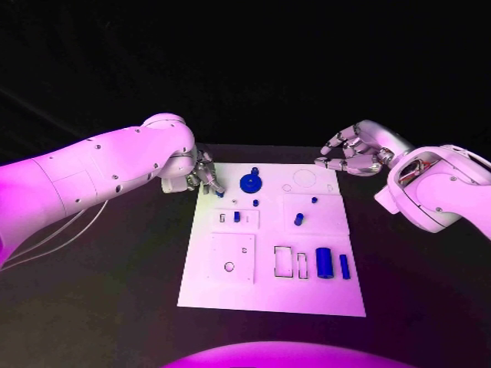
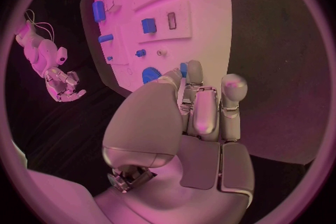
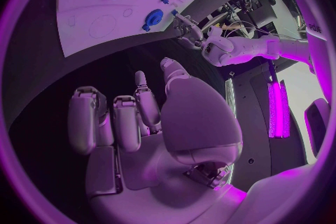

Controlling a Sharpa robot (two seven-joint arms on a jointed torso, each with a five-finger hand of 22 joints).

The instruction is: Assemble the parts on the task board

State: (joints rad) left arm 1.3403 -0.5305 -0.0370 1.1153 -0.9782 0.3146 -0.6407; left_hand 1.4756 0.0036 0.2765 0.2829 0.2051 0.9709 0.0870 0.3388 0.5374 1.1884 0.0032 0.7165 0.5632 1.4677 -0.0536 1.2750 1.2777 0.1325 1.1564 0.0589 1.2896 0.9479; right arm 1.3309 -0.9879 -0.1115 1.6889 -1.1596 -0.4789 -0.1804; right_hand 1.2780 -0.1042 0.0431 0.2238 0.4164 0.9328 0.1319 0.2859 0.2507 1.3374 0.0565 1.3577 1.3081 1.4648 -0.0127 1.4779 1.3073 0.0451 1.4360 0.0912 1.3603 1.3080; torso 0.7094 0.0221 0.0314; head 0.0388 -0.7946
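Note:
The white task board lies in the middle of the black table. At its far left corner my left hand has thumb and finger pressed together on a small blue part, which peeks out between the fingertips. A blue gear stands on the board just beside that hand. Other small blue parts sit mid-board. A blue cylinder and a thin blue bar lie near the front right. My right hand hovers off the far right corner, fingers loosely curled, holding nothing.
Raised white plates with slots and holes cover the board's left and middle. A round outline is drawn at the far right corner. Bare black table surrounds the board on all sides.

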